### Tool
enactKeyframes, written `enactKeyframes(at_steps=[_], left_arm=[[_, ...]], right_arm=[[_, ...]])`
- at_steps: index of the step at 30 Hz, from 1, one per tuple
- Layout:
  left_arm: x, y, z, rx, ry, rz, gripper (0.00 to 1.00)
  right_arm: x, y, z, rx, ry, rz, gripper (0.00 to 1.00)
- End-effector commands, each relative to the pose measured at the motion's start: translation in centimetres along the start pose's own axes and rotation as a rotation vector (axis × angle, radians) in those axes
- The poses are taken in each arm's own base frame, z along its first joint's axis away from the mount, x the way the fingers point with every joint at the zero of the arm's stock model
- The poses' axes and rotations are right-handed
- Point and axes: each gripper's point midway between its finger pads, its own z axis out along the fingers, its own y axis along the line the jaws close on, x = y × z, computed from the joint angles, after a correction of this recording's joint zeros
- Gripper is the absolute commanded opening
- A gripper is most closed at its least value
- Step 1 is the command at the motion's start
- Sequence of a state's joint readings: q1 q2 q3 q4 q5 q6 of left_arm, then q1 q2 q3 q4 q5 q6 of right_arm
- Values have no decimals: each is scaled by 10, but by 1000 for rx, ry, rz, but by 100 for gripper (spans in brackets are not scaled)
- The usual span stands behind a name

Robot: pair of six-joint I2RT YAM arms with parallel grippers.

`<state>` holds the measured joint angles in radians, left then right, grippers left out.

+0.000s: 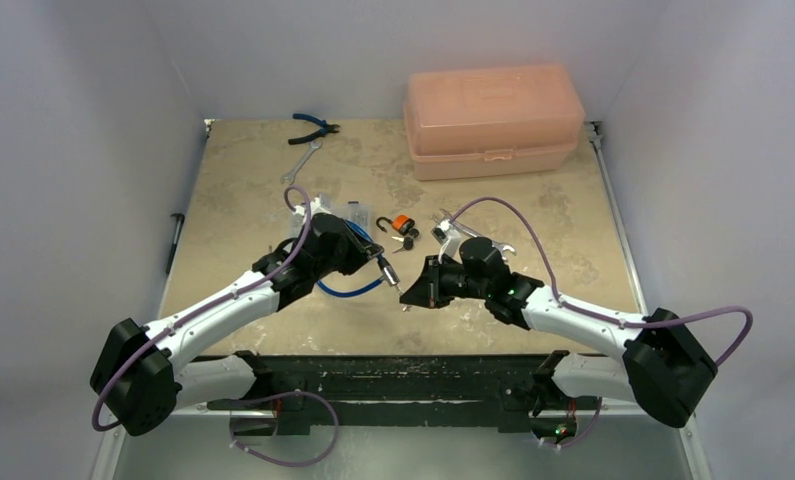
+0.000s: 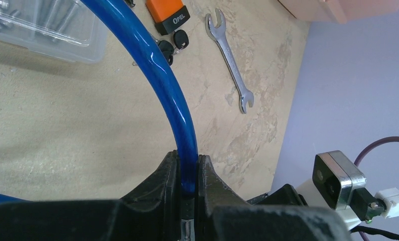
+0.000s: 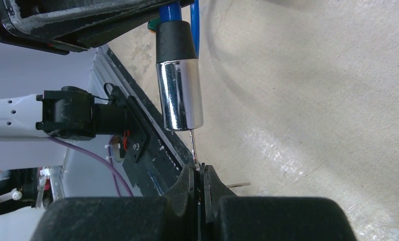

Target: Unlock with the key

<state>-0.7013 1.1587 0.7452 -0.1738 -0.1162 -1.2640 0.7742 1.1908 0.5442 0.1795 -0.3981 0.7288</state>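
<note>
My left gripper (image 1: 381, 265) (image 2: 188, 168) is shut on a blue cable (image 2: 173, 85) (image 1: 348, 290) just behind its black-and-chrome lock end (image 3: 179, 95). My right gripper (image 1: 410, 293) (image 3: 200, 170) is shut on a bare silver key (image 3: 192, 145) whose thin blade goes up into the chrome end. A second blade of that bunch (image 3: 237, 185) sticks out beside the fingers. The key with the black plastic head (image 2: 179, 39) (image 1: 409, 239), bunched with a like one, lies on the table beside the orange padlock (image 2: 168, 12) (image 1: 401, 223), held by neither gripper.
A silver wrench (image 2: 230, 55) lies right of the padlock. A clear plastic box of screws (image 2: 36, 25) sits by the left arm. Blue-handled pliers (image 1: 313, 125), another wrench (image 1: 306, 158) and a pink lidded box (image 1: 493, 120) are at the back.
</note>
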Motion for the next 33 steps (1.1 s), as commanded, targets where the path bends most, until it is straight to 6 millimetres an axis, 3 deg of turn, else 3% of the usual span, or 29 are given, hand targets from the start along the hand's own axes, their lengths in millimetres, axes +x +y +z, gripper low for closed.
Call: enactKeyframes(at_steps=[1, 16, 33], left_arm=[[-11, -27, -9, 101, -35, -18, 0], [-11, -24, -8, 92, -34, -15, 0], [-11, -24, -10, 96, -34, -18, 0]], right_arm=[[-25, 13, 2, -16, -74, -49, 0], [-34, 23, -9, -24, -114, -68, 0], [-36, 18, -1, -14, -118, -58, 0]])
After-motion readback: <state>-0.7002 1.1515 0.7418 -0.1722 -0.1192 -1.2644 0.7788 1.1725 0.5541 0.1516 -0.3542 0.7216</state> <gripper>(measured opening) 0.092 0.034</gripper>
